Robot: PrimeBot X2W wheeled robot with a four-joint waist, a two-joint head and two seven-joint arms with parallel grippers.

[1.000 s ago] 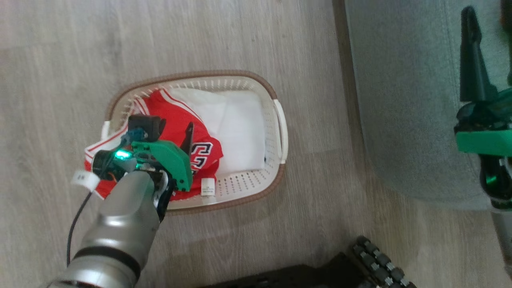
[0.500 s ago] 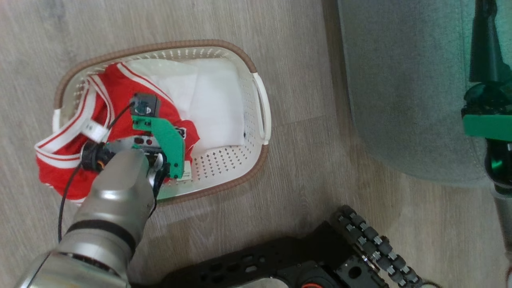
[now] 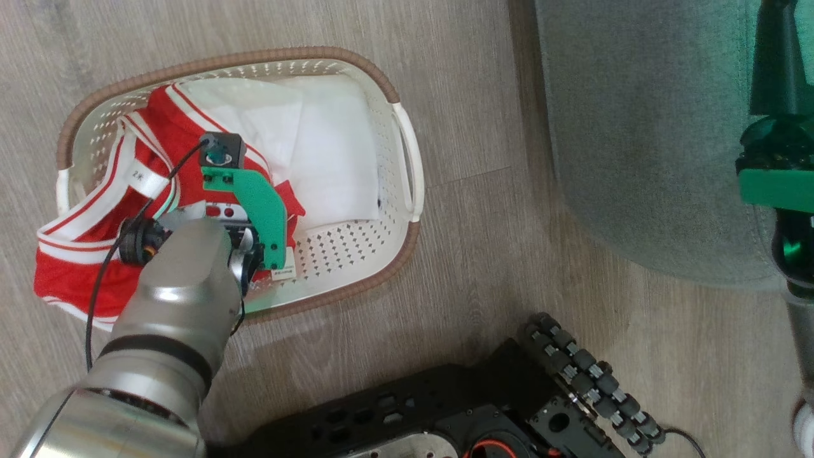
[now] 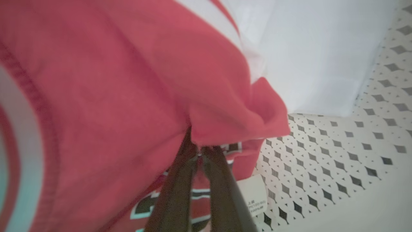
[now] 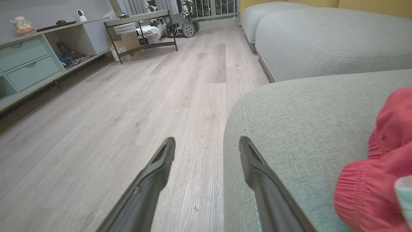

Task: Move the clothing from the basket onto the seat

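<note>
left gripper (image 4: 198, 150) pressed together, pinching a fold of the red jersey (image 3: 63, 280), which lies in the basket (image 3: 407, 159) on the floor (image 3: 483, 254) and spills over its rim. right gripper (image 5: 206, 143) spread wide, empty, at the seat (image 5: 305, 129) edge, near red shorts (image 5: 379, 174) lying on it

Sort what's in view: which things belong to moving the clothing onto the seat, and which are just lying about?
Job: jersey, pinched by the left gripper; basket; seat; red garment already on it.
Lying about: drawer unit; metal-frame table; second cushion.
</note>
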